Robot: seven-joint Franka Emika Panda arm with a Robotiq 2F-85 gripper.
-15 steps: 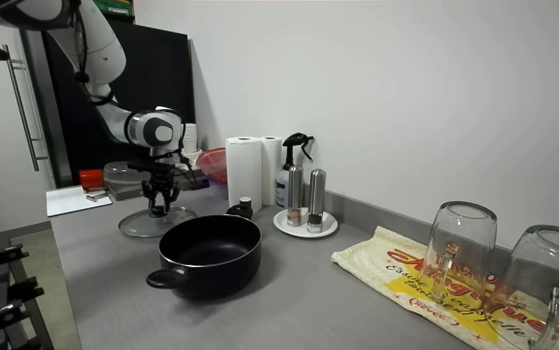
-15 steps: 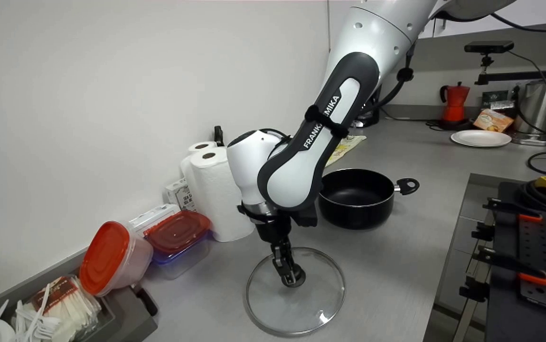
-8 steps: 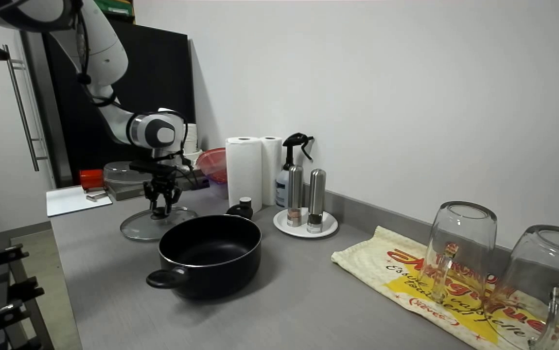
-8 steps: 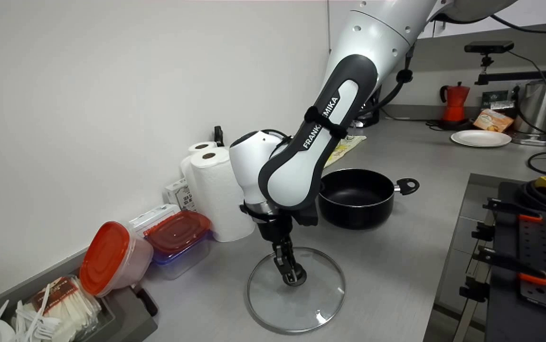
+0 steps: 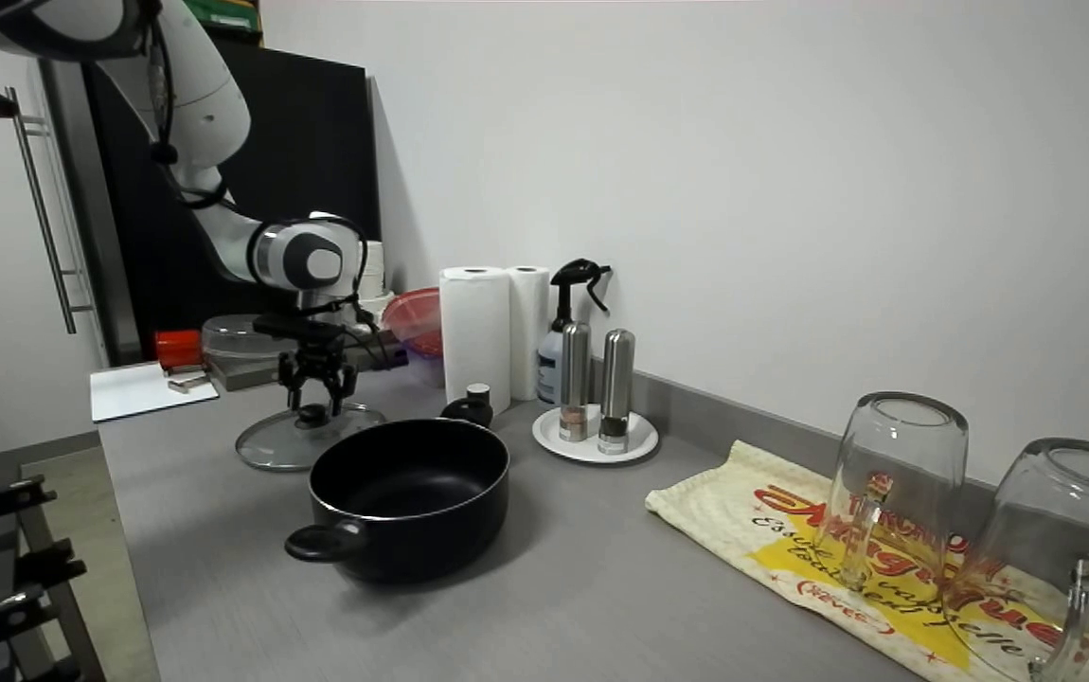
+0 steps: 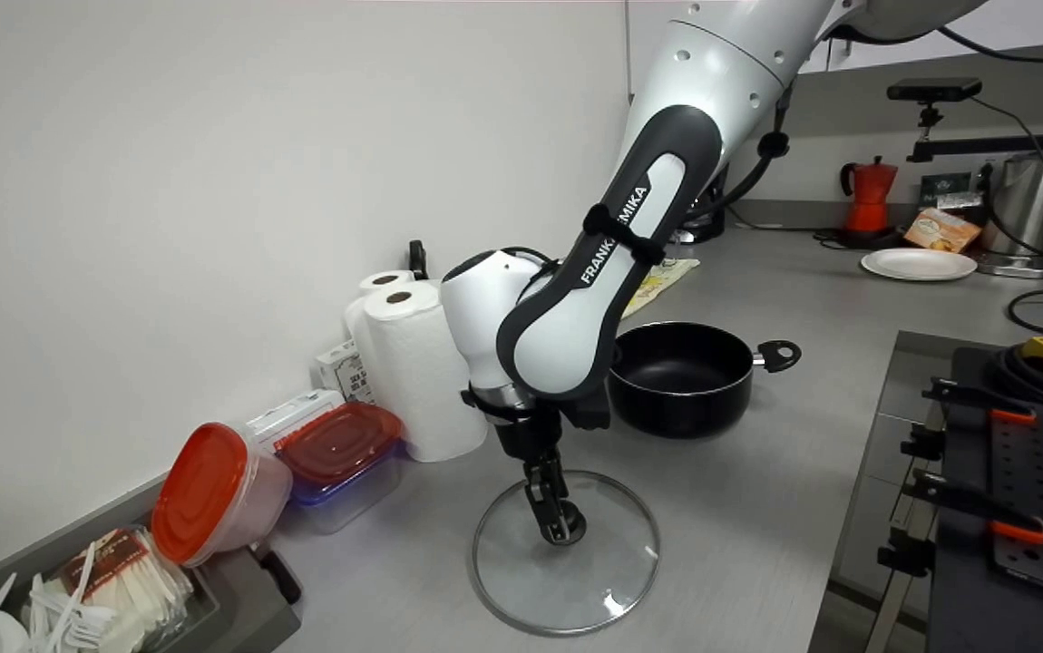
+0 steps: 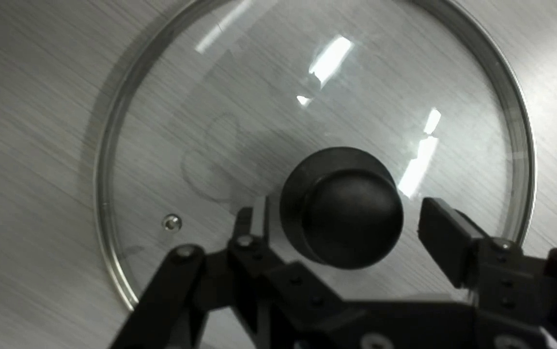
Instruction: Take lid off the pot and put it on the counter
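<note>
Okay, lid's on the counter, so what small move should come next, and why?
Probably raise the gripper straight up: the lid lies flat on the counter, and the wrist view shows it open, with gaps either side of the knob.

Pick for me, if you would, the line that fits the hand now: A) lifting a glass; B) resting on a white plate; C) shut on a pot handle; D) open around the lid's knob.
D, since the wrist view shows the hand with its fingers spread wider than the knob between them.
</note>
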